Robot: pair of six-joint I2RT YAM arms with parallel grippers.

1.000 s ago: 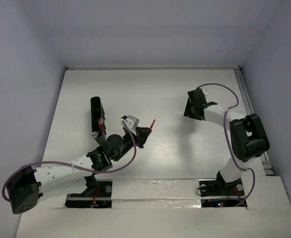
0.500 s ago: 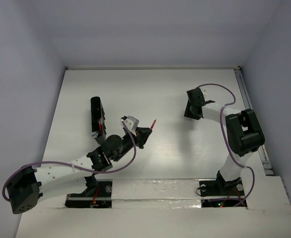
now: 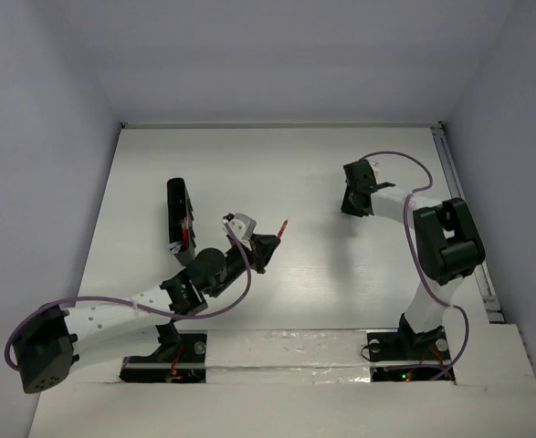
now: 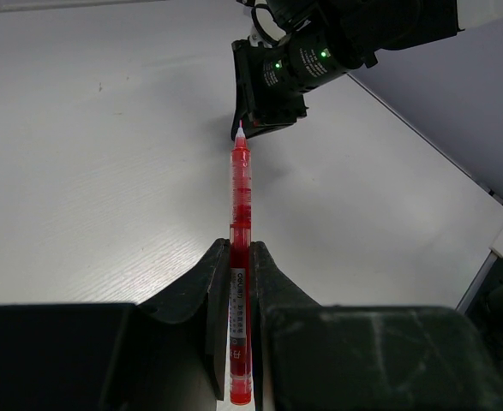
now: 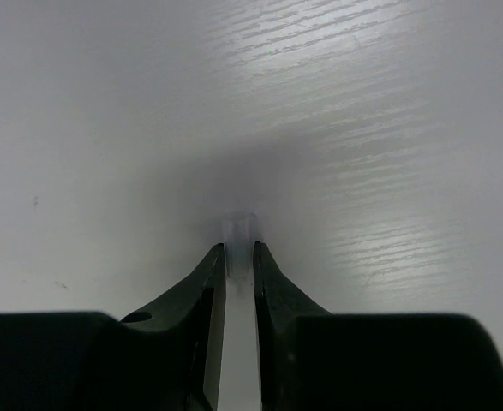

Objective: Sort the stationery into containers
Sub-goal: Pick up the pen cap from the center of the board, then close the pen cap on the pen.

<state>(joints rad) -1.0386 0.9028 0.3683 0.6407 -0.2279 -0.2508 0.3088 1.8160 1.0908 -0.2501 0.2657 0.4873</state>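
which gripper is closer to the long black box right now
Left. The left gripper, holding a red pen, sits just right of the black box in the top view; the right gripper is far across the table.

The top view looks down from high at the near edge across the whole worktop [image 3: 304, 164]. Both wrist views skim it closely; top and left wrist views share the right arm [image 4: 337, 43].
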